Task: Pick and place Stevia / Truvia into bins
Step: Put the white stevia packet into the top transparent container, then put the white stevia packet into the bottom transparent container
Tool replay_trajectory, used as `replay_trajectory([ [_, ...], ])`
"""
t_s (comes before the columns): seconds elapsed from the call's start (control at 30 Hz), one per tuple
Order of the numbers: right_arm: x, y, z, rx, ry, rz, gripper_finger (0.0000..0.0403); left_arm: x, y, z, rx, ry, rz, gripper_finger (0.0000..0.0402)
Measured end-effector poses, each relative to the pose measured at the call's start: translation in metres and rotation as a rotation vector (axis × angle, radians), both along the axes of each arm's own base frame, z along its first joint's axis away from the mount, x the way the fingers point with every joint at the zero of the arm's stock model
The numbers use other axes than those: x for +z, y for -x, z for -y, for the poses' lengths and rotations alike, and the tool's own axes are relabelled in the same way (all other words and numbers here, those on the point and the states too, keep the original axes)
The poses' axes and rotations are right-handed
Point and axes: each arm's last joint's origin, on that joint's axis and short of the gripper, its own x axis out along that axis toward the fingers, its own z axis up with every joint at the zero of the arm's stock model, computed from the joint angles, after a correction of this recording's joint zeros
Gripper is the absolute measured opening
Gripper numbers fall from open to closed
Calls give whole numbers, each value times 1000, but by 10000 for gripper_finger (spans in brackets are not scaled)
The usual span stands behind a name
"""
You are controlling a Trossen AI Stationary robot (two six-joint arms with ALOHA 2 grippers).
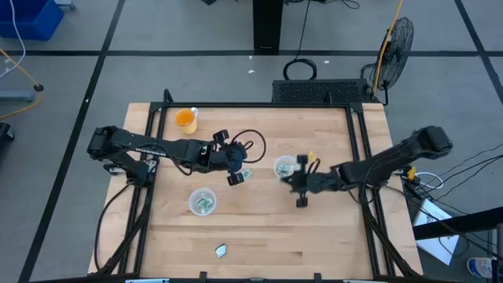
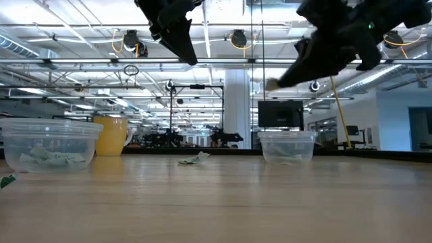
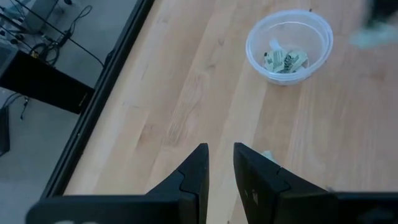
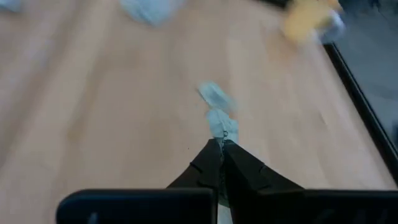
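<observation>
Two clear cups hold sachets: one (image 1: 202, 201) toward the near left, and one at mid-table, also in the left wrist view (image 3: 289, 46). My right gripper (image 1: 289, 181) (image 4: 222, 144) hovers above the table beside the mid-table cup, shut on a pale sachet (image 4: 221, 124). My left gripper (image 1: 237, 171) (image 3: 221, 162) hangs above the table, open by a narrow gap. A loose sachet (image 1: 247, 174) (image 2: 194, 160) lies flat on the table beside the left gripper. Another sachet (image 1: 221, 251) lies near the near edge. My right gripper pinches one end of the pale sachet (image 4: 222, 134) between its two fingertips. The rest of the sachet sticks out past the tips. In the low view it is lifted clear of the table (image 2: 272, 84), and the fingers slant down toward the table's left.
An orange-filled cup (image 1: 185, 119) (image 2: 111, 135) stands near the far left corner. A black frame rail (image 3: 106, 81) runs along the table's edges. Bare wood (image 1: 259, 228) lies between the cups and the near edge.
</observation>
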Motion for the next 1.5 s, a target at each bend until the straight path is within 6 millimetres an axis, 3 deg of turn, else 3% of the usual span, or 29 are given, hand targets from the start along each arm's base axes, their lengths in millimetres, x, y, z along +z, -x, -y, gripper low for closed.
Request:
replay_trajectory([
  [0.17,-5,15,31,-184,-73,-90,3,0,0,0,1,0,2,81],
  [0.4,-31,13,62,-192,-224,-228,4,2,-2,0,11,9,35,81],
  [0.57,-43,10,68,-186,-188,-294,4,3,-3,0,2,7,47,81],
  [0.83,-45,9,69,-153,-152,-310,5,-3,-5,-5,-86,21,-19,81],
  [1.0,-44,8,69,-131,-131,-302,13,-20,-13,-7,-138,76,-69,83],
  [1.23,-42,6,69,-116,-118,-281,73,-52,-33,-16,-139,58,-137,84],
  [1.5,-41,5,69,-109,-111,-265,116,-87,-56,-35,-271,247,-131,88],
])
